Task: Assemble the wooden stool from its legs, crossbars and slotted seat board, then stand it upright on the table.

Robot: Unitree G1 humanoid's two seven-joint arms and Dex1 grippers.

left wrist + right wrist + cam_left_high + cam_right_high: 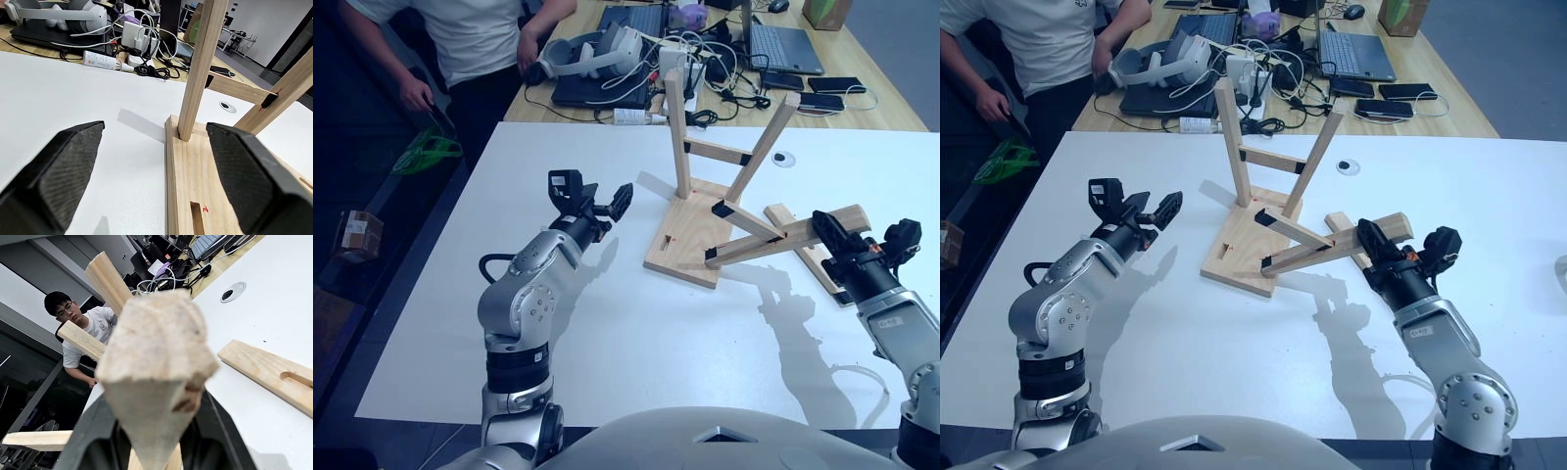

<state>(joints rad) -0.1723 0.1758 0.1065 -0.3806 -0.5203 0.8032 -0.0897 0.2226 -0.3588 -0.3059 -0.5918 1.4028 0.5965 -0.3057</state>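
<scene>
The slotted seat board (683, 257) lies flat on the white table (558, 333). Two legs (678, 132) stand up from it, joined by a crossbar (715, 152). A further wooden leg piece (773, 238) leans tilted, its low end on the board, and my right gripper (832, 240) is shut on its outer end (156, 357). My left gripper (600, 206) hovers open just left of the board, nothing between its fingers (63, 171). In the left wrist view the board's edge (183, 186) and one upright leg (200, 68) lie straight ahead.
A loose slotted wooden piece (274, 372) lies on the table under the right gripper. A cable grommet (784, 158) sits behind the stool. The desk beyond holds laptops (783, 44), a headset (592, 54) and cables. A person stands at the back left.
</scene>
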